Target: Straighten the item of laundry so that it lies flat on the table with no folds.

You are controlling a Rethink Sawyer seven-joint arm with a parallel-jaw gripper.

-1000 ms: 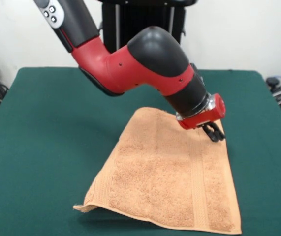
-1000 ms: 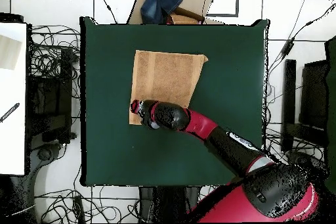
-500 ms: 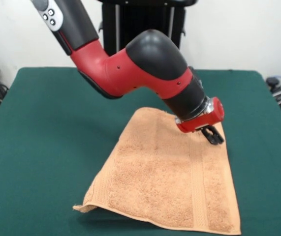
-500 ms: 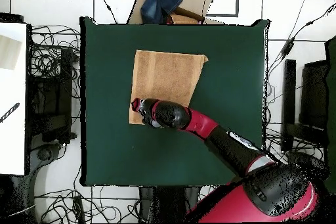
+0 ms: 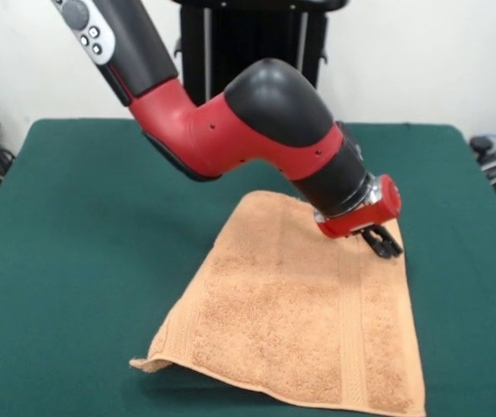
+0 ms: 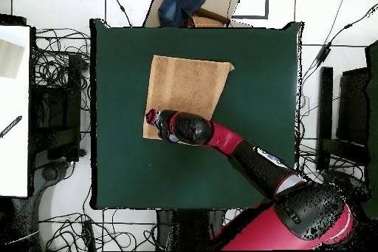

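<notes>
Front view: my fingers (image 5: 385,245) pinch the towel (image 5: 295,321) at its far corner; the opposite near corner curls off the worktop (image 5: 82,234), unflattened.

No readable text, labels, brands or numbers anywhere in either view.

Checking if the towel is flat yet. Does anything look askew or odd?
Yes. The towel is not flat: its near left corner curls up off the table, casting a shadow beneath, and its outline is skewed rather than rectangular.
</notes>
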